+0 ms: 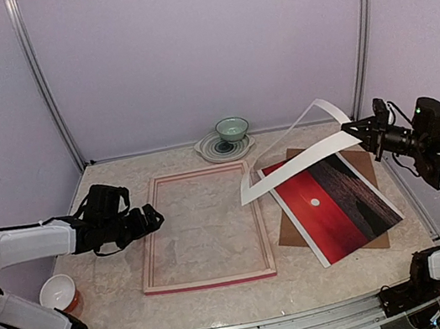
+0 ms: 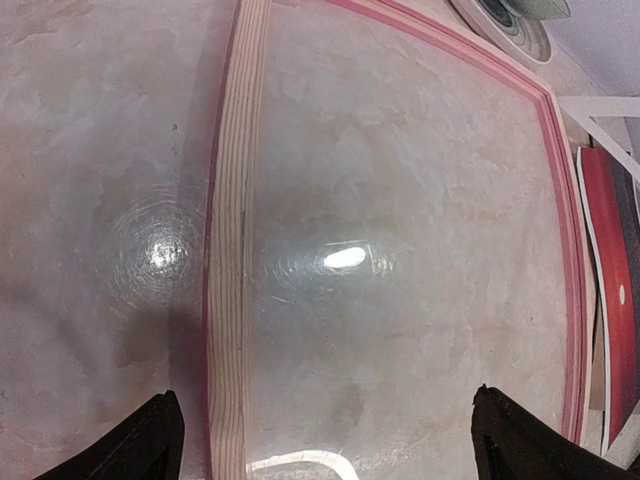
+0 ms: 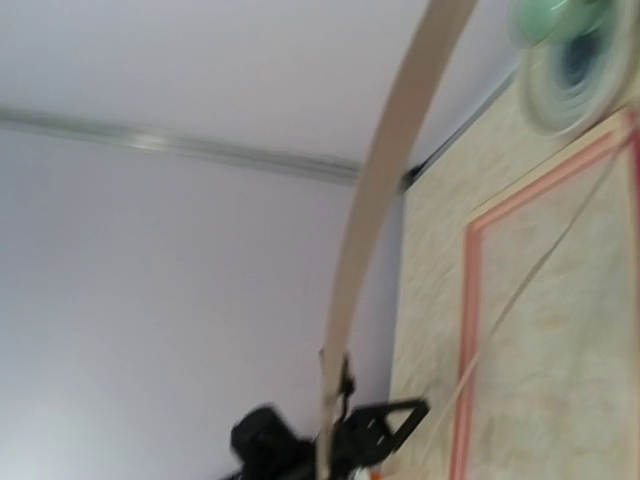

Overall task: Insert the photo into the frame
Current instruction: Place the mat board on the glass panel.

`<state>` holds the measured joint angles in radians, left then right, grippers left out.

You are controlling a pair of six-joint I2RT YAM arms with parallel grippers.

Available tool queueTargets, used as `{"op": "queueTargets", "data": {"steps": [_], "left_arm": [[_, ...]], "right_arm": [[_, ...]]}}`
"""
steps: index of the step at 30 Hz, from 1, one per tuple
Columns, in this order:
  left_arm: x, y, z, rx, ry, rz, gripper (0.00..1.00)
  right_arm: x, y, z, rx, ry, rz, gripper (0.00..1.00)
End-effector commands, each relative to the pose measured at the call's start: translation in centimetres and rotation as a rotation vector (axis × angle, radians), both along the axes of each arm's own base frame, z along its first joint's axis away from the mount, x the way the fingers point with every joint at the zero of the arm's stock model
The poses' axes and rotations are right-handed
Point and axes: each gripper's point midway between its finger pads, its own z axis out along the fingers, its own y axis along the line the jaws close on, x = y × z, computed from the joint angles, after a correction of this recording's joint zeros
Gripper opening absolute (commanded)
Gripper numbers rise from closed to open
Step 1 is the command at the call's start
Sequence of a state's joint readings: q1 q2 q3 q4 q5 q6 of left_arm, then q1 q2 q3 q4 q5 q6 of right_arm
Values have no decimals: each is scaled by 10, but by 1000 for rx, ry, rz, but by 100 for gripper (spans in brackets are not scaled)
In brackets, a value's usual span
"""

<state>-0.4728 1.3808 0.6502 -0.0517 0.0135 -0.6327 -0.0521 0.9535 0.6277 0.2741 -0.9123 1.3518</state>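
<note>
The frame (image 1: 149, 236) lies flat in the middle of the table, pale wood up with pink-red edges. In the left wrist view its left rail (image 2: 228, 300) runs between my open fingers. My left gripper (image 1: 151, 220) hovers open at that left rail, holding nothing. The photo (image 1: 333, 200), a red sunset with a white sun dot, rests at the right on a brown backing board (image 1: 288, 233). My right gripper (image 1: 357, 130) is shut on the corner of a white mat border (image 1: 296, 161), held tilted in the air above the photo's far end.
A green bowl (image 1: 232, 130) sits on a patterned plate (image 1: 209, 151) at the back centre. A red-and-white cup (image 1: 59, 292) stands at the front left by my left arm. Metal uprights and lilac walls enclose the table.
</note>
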Motion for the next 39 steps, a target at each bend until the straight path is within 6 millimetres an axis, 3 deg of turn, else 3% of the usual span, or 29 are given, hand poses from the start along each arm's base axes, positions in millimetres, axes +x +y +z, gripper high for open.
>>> {"op": "queueTargets", "data": {"steps": [1, 9, 16, 20, 26, 32, 39], "left_arm": [[5, 9, -1, -4, -15, 53, 99], [8, 17, -9, -6, -10, 85, 99], [9, 18, -17, -17, 2, 98, 99], [11, 21, -19, -15, 6, 114, 99], [14, 28, -16, -22, -8, 143, 99], [15, 27, -24, -26, 6, 149, 99], [12, 25, -33, -58, 18, 154, 99]], "right_arm": [[-5, 31, 35, 21, -130, 74, 0], [-22, 68, 80, 29, -304, 178, 0], [-32, 81, 89, 34, -358, 216, 0], [-28, 87, 55, -15, -288, 209, 0], [-22, 85, -36, -132, -79, 146, 0], [-28, 86, -106, -240, 91, 118, 0], [-39, 98, -131, -320, 172, 142, 0]]}}
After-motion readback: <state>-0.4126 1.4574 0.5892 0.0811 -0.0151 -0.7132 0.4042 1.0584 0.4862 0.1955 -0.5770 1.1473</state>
